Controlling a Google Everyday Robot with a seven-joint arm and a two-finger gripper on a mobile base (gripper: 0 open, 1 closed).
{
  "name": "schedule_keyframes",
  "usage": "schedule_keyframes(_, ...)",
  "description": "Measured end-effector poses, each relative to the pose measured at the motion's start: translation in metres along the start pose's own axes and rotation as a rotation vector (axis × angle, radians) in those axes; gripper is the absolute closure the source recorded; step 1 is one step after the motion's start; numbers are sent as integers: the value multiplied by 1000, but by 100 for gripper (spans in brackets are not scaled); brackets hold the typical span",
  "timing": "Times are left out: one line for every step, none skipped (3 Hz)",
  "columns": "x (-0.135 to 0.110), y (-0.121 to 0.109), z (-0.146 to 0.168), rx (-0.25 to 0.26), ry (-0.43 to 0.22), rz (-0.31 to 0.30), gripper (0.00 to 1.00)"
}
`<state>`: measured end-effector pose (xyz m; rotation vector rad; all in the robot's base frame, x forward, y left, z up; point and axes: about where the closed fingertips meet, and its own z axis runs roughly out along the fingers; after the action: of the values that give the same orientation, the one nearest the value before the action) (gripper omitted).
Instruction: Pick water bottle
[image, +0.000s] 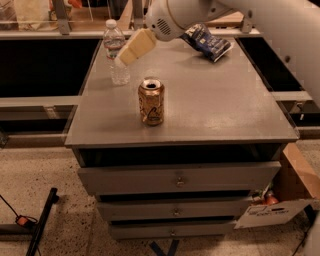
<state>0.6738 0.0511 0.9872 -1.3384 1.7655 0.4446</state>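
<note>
The water bottle (112, 41), clear ribbed plastic with a white cap, stands upright at the back left of the grey cabinet top (220, 100). My gripper (123, 58), cream-coloured on a white arm, reaches down from the upper right. It overlaps the bottle's right side at mid height. I cannot tell whether it touches the bottle. A gold-brown drink can (151, 102) stands upright in front of the bottle, nearer the cabinet's middle.
A crumpled blue snack bag (208, 41) lies at the back right of the top. The cabinet has several drawers (177, 179) below. A cardboard box (299, 176) sits on the floor at the right. A black stand leg (42, 220) lies at the lower left.
</note>
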Motion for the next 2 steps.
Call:
schedule_keyframes(-9, -9, 36, -2, -24, 72, 0)
schedule_keyframes(-9, -17, 75, -14, -47, 132, 0)
